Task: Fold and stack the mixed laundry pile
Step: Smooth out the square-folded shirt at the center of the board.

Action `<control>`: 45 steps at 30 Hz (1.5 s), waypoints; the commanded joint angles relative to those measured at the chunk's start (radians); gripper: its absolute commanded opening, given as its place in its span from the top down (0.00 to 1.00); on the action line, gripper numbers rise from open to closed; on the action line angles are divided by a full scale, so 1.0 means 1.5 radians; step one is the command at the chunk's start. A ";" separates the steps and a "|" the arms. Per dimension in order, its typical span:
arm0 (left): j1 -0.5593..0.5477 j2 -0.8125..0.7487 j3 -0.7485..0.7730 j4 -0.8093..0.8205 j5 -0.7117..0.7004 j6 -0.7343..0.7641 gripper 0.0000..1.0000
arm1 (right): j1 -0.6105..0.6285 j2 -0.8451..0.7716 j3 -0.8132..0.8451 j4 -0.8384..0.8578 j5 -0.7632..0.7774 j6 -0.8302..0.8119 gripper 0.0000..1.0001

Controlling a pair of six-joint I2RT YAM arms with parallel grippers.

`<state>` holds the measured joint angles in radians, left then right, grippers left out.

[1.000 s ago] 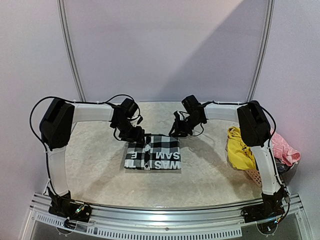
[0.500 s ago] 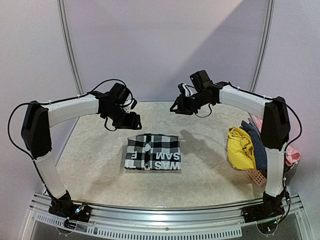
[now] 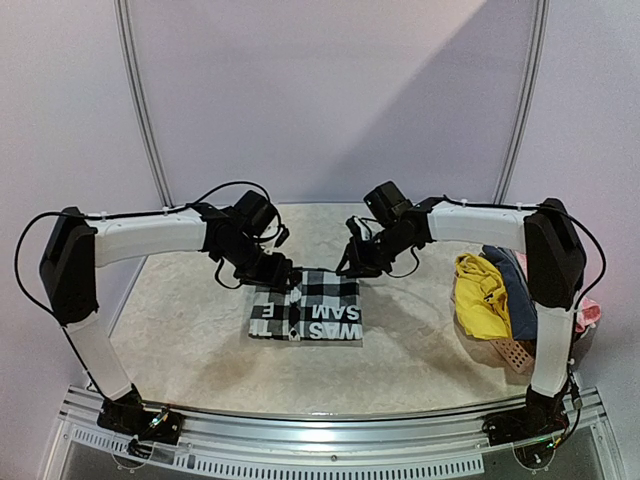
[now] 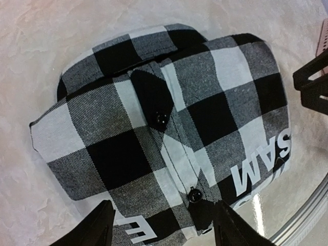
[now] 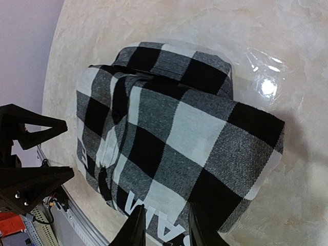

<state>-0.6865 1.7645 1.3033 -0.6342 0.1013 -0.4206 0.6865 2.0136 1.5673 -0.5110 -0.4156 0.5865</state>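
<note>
Here's the table (image 3: 180, 330), and right in its middle lies the checked shirt (image 3: 308, 308), folded into a tidy rectangle with its lettering toward the near edge. Over at the right edge waits the rest of the pile: the yellow garment (image 3: 478, 295), the blue-grey one (image 3: 515, 295) and a sliver of the pink one (image 3: 588, 315), all heaped on the basket (image 3: 510, 352).

Both arms reach over the shirt's far edge. The left gripper (image 3: 283, 280) hovers at the far left corner, fingers wide apart, nothing between them. The right gripper (image 3: 352, 268) hangs over the far right corner, fingers only narrowly apart, gripping nothing I can see.

This looks like one more fold or a final tidy. To do it well, come down evenly, pinch every layer at both corners together, and keep the buttoned placket (image 4: 177, 156) flat so the stack's base stays square.
</note>
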 commanded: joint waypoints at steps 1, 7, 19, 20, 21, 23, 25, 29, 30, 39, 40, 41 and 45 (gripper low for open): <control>-0.011 0.031 -0.014 0.013 0.009 -0.008 0.33 | -0.003 0.031 -0.006 -0.019 0.029 -0.004 0.71; -0.012 0.058 -0.009 0.013 0.013 -0.003 0.34 | -0.005 0.071 -0.005 -0.027 0.031 -0.016 0.72; -0.012 0.101 0.027 -0.017 -0.003 0.014 0.34 | -0.023 0.112 -0.009 -0.040 0.036 -0.026 0.72; -0.013 0.101 0.035 -0.025 -0.009 0.015 0.33 | -0.024 0.110 -0.008 -0.043 0.037 -0.027 0.72; -0.015 0.100 0.041 -0.037 -0.017 0.015 0.33 | -0.024 0.106 -0.007 -0.045 0.037 -0.029 0.72; -0.021 0.095 0.057 -0.057 -0.039 0.016 0.32 | -0.023 0.095 -0.006 -0.046 0.032 -0.032 0.71; -0.028 0.087 0.071 -0.076 -0.059 0.016 0.31 | -0.023 0.081 -0.006 -0.045 0.019 -0.032 0.70; -0.051 0.070 0.089 -0.109 -0.104 0.015 0.29 | -0.016 0.035 0.001 -0.054 0.018 -0.037 0.67; -0.058 0.065 0.092 -0.116 -0.111 0.013 0.29 | -0.015 0.026 0.003 -0.061 0.024 -0.038 0.67; -0.137 0.057 0.093 -0.138 -0.177 -0.067 0.26 | -0.010 -0.104 -0.025 -0.124 0.106 -0.018 0.59; -0.146 0.059 0.093 -0.138 -0.183 -0.078 0.26 | -0.010 -0.130 -0.040 -0.126 0.113 -0.010 0.58; -0.154 0.061 0.093 -0.138 -0.190 -0.090 0.26 | -0.010 -0.145 -0.056 -0.126 0.119 -0.004 0.57; -0.177 0.071 0.094 -0.136 -0.213 -0.132 0.25 | -0.009 -0.232 -0.134 -0.117 0.143 0.030 0.56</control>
<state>-0.9184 1.8698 1.4250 -0.8238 -0.1593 -0.5404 0.6674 1.7695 1.4654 -0.6521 -0.2687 0.5755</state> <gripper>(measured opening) 0.744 0.434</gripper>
